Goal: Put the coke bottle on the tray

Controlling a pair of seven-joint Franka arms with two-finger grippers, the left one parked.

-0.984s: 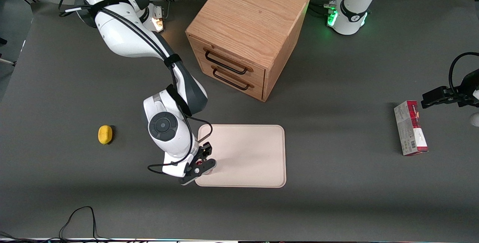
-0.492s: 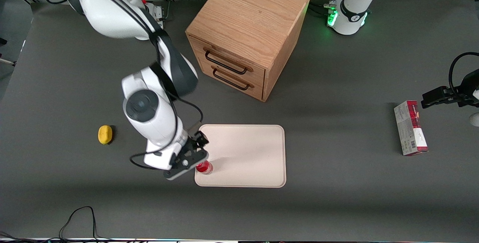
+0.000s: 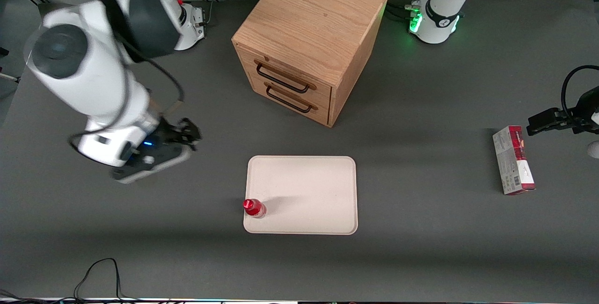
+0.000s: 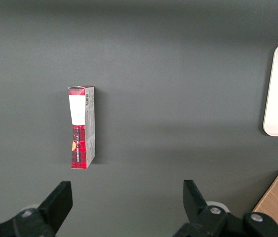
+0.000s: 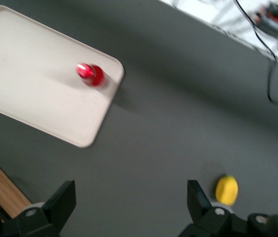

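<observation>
A dark grey matte table [image 3: 421,257] fills the scene, with black cables trailing at the edge nearest the front camera. The right arm's black two-finger gripper [image 3: 189,132] hangs above bare table with its fingers spread wide and nothing between them (the right wrist view shows the gap plainly).

The small red coke bottle with a red cap [image 3: 254,207] stands upright, well apart from the gripper, nearer the front camera and toward the parked arm's end. It sits on the large flat cream tray with rounded corners and a low rim [image 3: 309,187], tucked into the corner of the tray that is nearest the front camera on the working arm's side, close against the rim. In the right wrist view the bottle [image 5: 92,74] is seen cap-on from above near that rounded corner of the tray [image 5: 25,84]. The bottle is the tray's only load.

A light wooden two-drawer box with dark handles [image 3: 311,42] stands farther from the front camera than the tray, both drawers closed. A small yellow lemon-like object [image 5: 226,189] lies on the table far below the gripper. A red-and-grey rectangular carton [image 3: 513,160] lies flat toward the parked arm's end of the table.
</observation>
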